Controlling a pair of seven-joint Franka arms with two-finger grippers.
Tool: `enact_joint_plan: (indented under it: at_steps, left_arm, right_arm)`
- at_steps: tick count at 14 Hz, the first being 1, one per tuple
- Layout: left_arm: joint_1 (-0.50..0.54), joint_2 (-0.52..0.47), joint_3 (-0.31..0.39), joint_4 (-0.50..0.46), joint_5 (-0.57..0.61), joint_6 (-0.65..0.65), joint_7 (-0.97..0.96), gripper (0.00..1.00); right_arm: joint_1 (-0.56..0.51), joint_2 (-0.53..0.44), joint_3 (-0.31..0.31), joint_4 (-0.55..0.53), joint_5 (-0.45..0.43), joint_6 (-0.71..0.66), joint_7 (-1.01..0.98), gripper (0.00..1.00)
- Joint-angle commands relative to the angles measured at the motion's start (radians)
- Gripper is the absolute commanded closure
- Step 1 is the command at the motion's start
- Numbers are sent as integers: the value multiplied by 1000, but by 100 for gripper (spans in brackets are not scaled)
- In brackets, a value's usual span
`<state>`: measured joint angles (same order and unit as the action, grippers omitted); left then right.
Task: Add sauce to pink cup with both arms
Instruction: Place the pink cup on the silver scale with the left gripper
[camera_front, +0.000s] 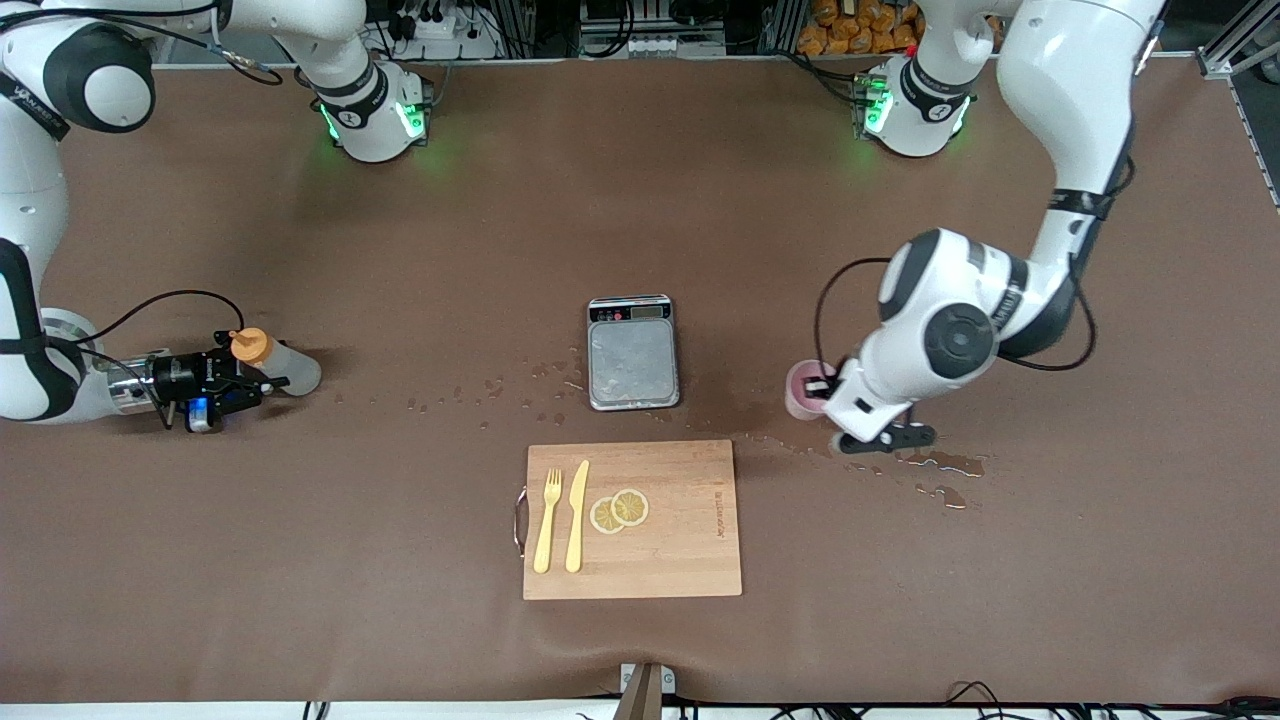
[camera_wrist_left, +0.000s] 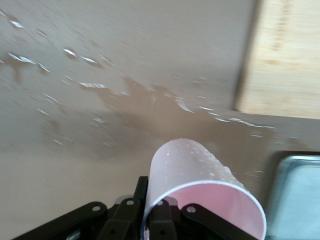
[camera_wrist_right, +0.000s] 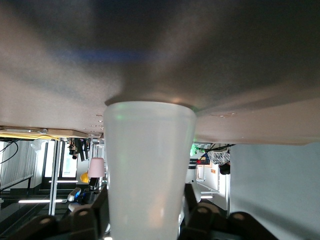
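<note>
Nearest the front camera lies a wooden cutting board (camera_front: 632, 519), carrying a yellow fork (camera_front: 547, 520), a yellow knife (camera_front: 577, 515) and two lemon slices (camera_front: 619, 510). Just above it in the front view sits a grey kitchen scale (camera_front: 632, 352), with wet spots on the brown table (camera_front: 400, 560) around it.

Toward my left arm's end of the table, my left gripper (camera_front: 822, 385) is pinched tight on the rim of the pink cup (camera_front: 803, 389). In the left wrist view, the cup (camera_wrist_left: 200, 190) is beaded with droplets, tilts over the wet tabletop, and the board's corner (camera_wrist_left: 285, 60) and the scale's edge (camera_wrist_left: 300, 195) show nearby.

Toward my right arm's end, my right gripper (camera_front: 268, 372) reaches in sideways, low by the table, its fingers (camera_wrist_right: 197, 220) set on either side of the upright sauce bottle (camera_front: 277, 361). I cannot tell whether they press it yet. In the right wrist view, the whitish bottle (camera_wrist_right: 147, 175) fills the middle.
</note>
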<state>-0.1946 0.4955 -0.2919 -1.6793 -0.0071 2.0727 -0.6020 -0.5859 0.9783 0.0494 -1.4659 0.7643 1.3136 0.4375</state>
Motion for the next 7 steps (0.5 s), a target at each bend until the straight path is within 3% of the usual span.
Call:
enact_joint_plan:
  at_steps: [1,3,6,7]
  left_arm:
    - [-127,66,0,110,3,-14,-218,100]
    - [-208,122,2,144,4,-13,-333,100]
    - [-288,231,5,295,7,-2,-470,100]
    - [-319,245,8,303,10,1,-484,100]
  right_arm:
    - [-8,-3,1,-4,4,-7,-13,68]
    - [-8,-3,0,-1,4,-10,-11,68]
    - [-8,-15,1,4,4,-13,7,68]
    - [-3,-21,1,9,6,-20,29,68]
